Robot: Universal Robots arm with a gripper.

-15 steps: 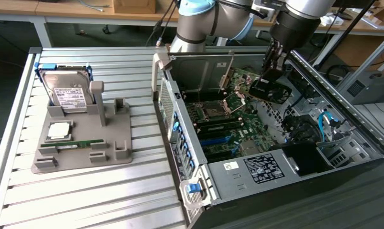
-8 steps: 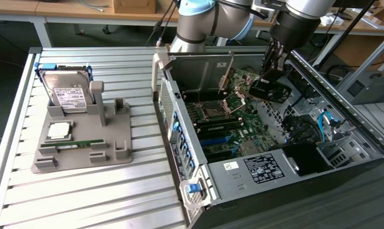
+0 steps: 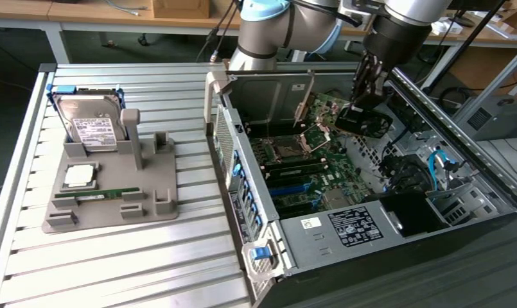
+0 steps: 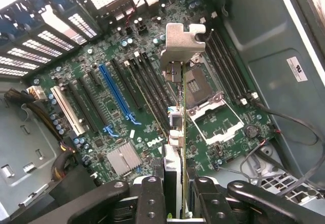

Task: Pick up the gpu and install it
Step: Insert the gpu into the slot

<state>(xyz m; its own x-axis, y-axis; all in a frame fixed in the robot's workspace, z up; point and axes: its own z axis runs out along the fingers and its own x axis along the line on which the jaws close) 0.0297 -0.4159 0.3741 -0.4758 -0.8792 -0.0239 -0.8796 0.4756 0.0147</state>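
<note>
The gpu (image 4: 175,122) is hanging edge-on over the motherboard (image 4: 122,97), inside the open computer case (image 3: 327,244). Its pale metal bracket is pointing away from the tool (image 4: 175,196), which is clamping the card's near end between both fingers. Outside the case, a hard drive (image 3: 91,125) is standing in a grey holder (image 3: 112,205) on the counter (image 3: 112,269).

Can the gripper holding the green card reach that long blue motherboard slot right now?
Probably yes. The gripper, shut on the dark green circuit card with a pale metal bracket, hangs above the open motherboard, and nothing covers the long blue slot.
</note>
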